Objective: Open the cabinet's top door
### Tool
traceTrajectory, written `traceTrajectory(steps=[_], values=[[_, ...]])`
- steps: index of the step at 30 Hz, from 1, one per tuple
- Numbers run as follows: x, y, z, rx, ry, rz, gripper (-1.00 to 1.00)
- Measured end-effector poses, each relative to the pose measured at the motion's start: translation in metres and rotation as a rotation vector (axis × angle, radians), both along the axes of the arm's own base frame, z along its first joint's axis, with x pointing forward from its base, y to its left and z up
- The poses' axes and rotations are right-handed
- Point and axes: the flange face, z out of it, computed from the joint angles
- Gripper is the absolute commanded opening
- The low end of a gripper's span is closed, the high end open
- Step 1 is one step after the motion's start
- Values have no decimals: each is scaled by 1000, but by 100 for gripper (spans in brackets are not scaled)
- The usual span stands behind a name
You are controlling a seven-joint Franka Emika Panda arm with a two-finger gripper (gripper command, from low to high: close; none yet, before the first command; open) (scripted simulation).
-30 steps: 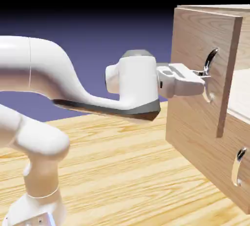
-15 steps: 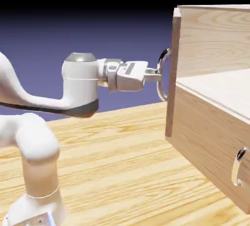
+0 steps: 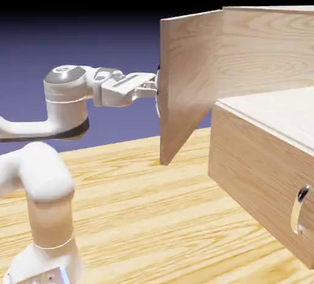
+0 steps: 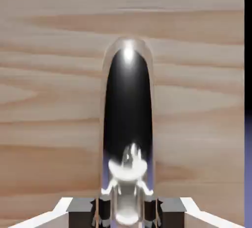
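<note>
Right now the large boxy light-brown wood-grain cabinet [image 3: 264, 62] fills the right side of the exterior view, running from the top edge down to the lower right corner. It stands on the pale wood-grain bench [image 3: 159, 221], which spreads across the bottom half of that frame. The white robot arm [image 3: 37, 178] rises from the lower left corner and bends across the left middle of the frame toward the cabinet.

The top door, a flat rectangular wood-grain panel [image 3: 187, 80], stands swung well out from the cabinet's front, hinged at its right edge and angled toward the upper middle of the exterior view, so that its back face shows to the camera. Behind it the pale inside of the upper compartment [image 3: 276, 114] lies exposed at the right middle. Below, the lower wood panel [image 3: 257, 178] sits shut, and its curved silver handle [image 3: 298, 209] shows near the right edge.

The white two-finger gripper [image 3: 153, 86] reaches level to the door's left edge, left of centre. In the hand view the door's wood fills the frame, and the door's curved silver handle [image 4: 128, 123] runs up the middle as a dark, shiny arch. The jaws are closed on that handle at the bottom centre of the hand view, with a grey fingertip [image 4: 81, 212] pressed against each side of it.
</note>
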Motion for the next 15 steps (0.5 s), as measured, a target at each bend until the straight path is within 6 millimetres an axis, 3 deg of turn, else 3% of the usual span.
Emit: traceTrajectory(steps=[8,15], values=[[-25,54,0,1,0,-112,-100],[-46,118,0,1,0,-237,-100]])
